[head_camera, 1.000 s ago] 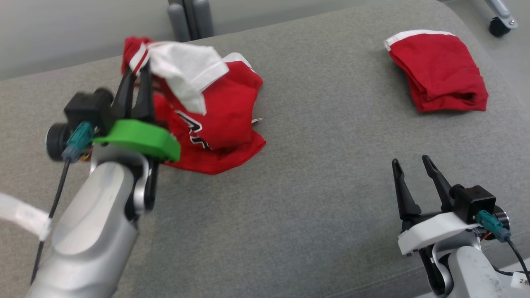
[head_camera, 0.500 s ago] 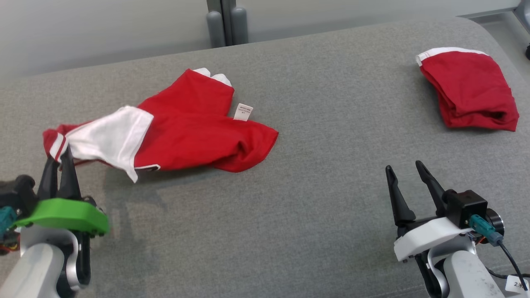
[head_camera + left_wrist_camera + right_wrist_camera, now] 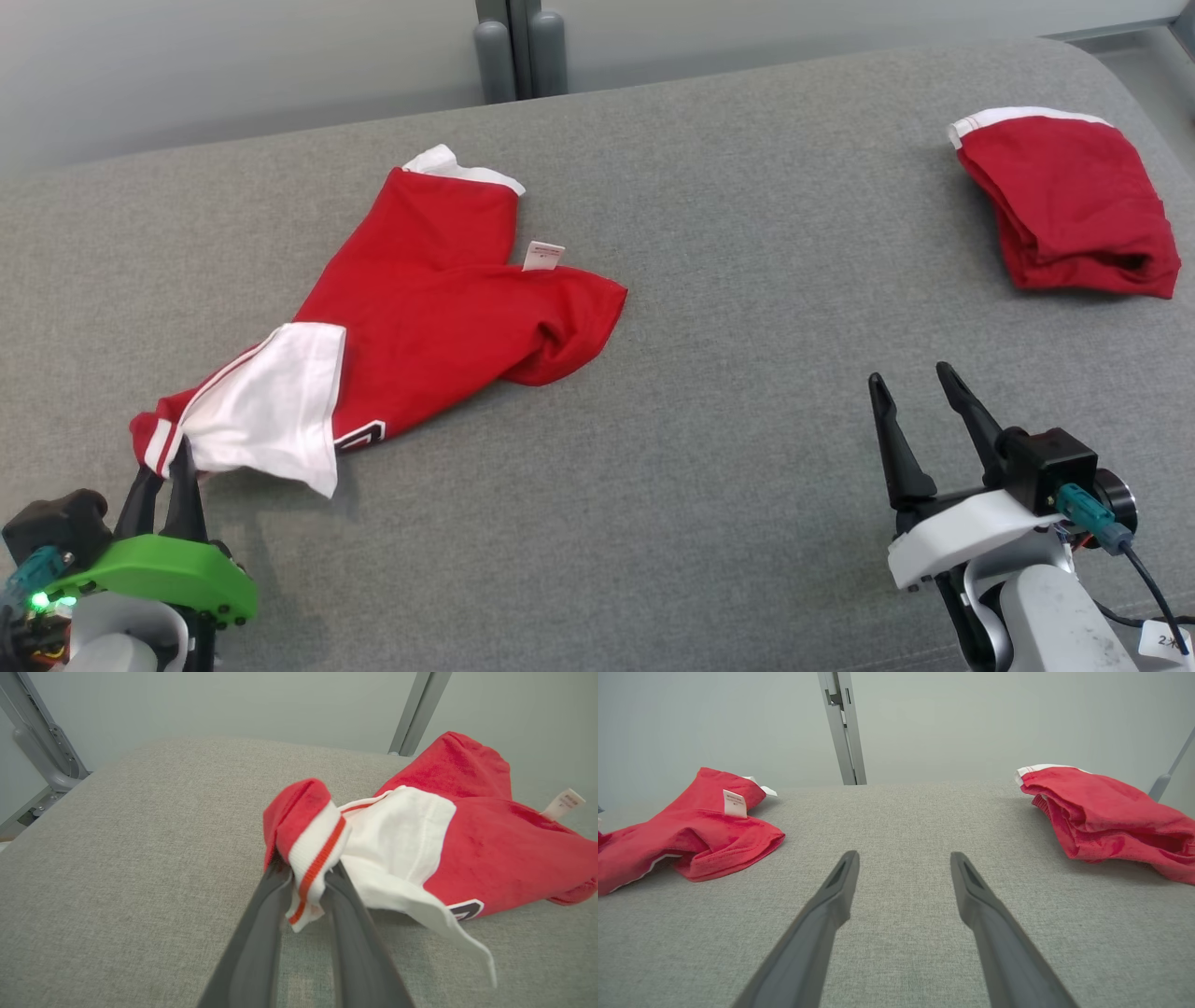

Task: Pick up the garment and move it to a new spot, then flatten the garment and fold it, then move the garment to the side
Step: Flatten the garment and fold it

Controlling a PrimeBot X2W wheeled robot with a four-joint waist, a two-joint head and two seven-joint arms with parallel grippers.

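Grey fabric worktop (image 3: 709, 485) runs across the whole field, with a pale wall behind it and two grey posts (image 3: 520, 47) at the far edge. Garment (image 3: 439, 299), red with white trim, lies spread and rumpled on the left half of the worktop. Its body slants from the far middle down toward my near left corner, and one end bunches into a fold toward the centre. Folded red piece (image 3: 1064, 205) sits well apart at the far right, white band along its top edge. My right tool (image 3: 908, 373) hovers at the near right over bare fabric, fingers spread wide, nothing between them, touching neither cloth. My left tool (image 3: 166, 459), on its green mount (image 3: 154, 574), sits at the near left corner. Its two fingers stand nearly together and pinch the garment's near end. White sleeve panel (image 3: 266, 406) lies just beyond those fingers, loose corner drooping onto the worktop. Left wrist view confirms the hold: the striped cuff (image 3: 315, 854), white with a red line, is clamped between the fingers and appears held a little off the surface, red cloth bulging above it. Black-and-white lettering (image 3: 359, 436) peeks out beside the panel. Small white label (image 3: 544, 255) stands up at the garment's far edge.
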